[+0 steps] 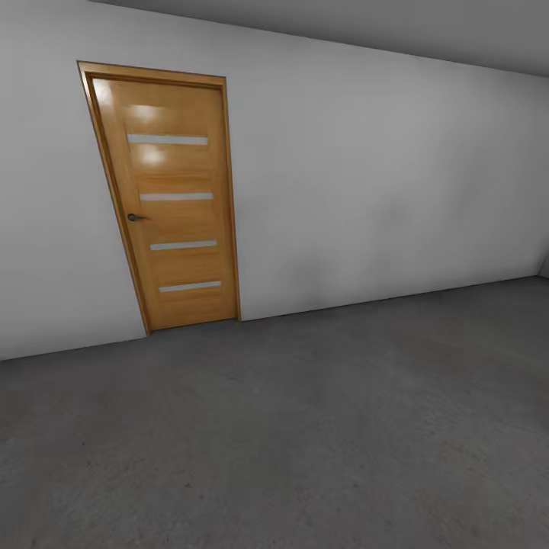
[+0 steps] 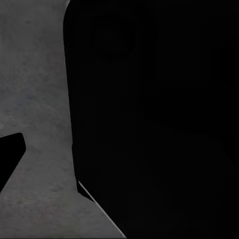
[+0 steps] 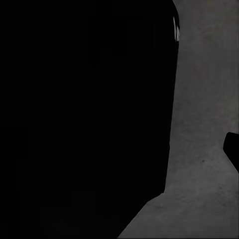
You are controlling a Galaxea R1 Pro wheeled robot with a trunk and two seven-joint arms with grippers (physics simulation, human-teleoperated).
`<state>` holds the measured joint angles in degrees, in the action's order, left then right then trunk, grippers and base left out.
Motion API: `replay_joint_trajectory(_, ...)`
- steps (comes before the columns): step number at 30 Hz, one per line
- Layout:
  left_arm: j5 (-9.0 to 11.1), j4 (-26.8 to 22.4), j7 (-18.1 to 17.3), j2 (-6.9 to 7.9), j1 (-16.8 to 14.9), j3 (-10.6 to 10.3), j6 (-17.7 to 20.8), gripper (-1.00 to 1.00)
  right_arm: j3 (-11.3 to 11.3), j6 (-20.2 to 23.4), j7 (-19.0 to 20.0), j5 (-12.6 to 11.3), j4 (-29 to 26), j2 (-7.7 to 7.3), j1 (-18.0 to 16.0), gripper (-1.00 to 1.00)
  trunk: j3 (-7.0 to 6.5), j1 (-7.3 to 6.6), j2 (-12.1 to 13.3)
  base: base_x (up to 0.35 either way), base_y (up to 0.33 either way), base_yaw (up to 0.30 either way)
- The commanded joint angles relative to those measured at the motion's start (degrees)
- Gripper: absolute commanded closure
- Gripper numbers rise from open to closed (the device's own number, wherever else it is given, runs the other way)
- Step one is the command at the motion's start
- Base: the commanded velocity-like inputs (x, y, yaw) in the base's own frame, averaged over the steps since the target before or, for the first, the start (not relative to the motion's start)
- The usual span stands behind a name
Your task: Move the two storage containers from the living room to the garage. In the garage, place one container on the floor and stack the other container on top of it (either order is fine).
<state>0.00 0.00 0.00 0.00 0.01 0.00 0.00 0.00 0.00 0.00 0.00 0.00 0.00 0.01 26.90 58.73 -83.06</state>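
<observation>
— Well, how much open room is seen, and by what is it edged?

— A wide stretch of rough grey floor (image 1: 320,427) is seen in the head view, bounded by a plain white wall (image 1: 366,183). An orange-wood door (image 1: 171,202) with four frosted strips is set in that wall, shut, its handle (image 1: 136,217) on its left edge.

— Where does the task's thing lie, and which way is it pointed?

— Only the garage's floor is shown; no long axis can be told.

— And the pincers?

— Dark shapes are shown over concrete in both wrist views; whether the fingers are apart or together cannot be told.
</observation>
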Motion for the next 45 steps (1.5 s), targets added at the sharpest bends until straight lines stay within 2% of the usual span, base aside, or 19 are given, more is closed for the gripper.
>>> replay_joint_trajectory(1, 0.2, -0.3, 0.1, 0.32, -0.1, -0.1, -0.2, -1.0, 0.3, 0.0, 0.1, 0.3, 0.0, 0.27, -0.1, -1.0, 0.03, 0.0, 0.0, 0.0, 0.0, 0.0)
replay_joint_trajectory(6, 0.2, -0.5, 0.1, 0.32, -0.1, 0.0, -0.3, -1.0, 2.0, -0.1, 0.1, 0.4, 0.0, 0.21, -0.1, -1.0, 0.03, 0.0, 0.0, 0.0, 0.0, 0.0)
replay_joint_trajectory(11, 0.2, -0.6, 0.1, 0.35, -0.1, 0.0, -0.3, -1.0, 3.6, -0.2, 0.1, -0.5, 0.0, 0.23, -0.1, -1.0, 0.03, 0.0, 0.0, 0.0, 0.0, 0.0)
replay_joint_trajectory(24, 0.4, -0.6, -0.1, 0.29, -0.1, 0.4, -0.3, -1.0, 7.7, -0.3, 0.1, -0.4, 0.0, 0.18, -0.1, -1.0, 0.03, 0.0, 0.0, 0.0, 0.0, 0.0)
replay_joint_trajectory(33, 0.3, -0.7, -0.4, -1.57, -0.1, 0.3, -0.3, -1.0, 10.6, -0.3, 0.1, -0.4, 0.0, 0.17, -0.1, -1.0, 0.03, 0.0, 0.0, 0.0, 0.0, 0.0)
replay_joint_trajectory(34, 0.4, -0.7, -0.4, -1.62, -0.1, 0.4, -0.3, -1.0, 33.3, -0.3, 0.1, -0.4, 0.0, 0.17, -0.1, -1.0, 0.03, 0.0, 0.0, 0.0, 0.0, 0.0)
replay_joint_trajectory(45, 0.1, -0.8, -0.5, -1.76, -0.1, 0.0, -0.2, -1.0, 33.3, -0.3, 0.1, -0.4, 0.0, 0.16, -0.1, -1.0, 0.03, 0.0, 0.0, 0.0, 0.0, 0.0)
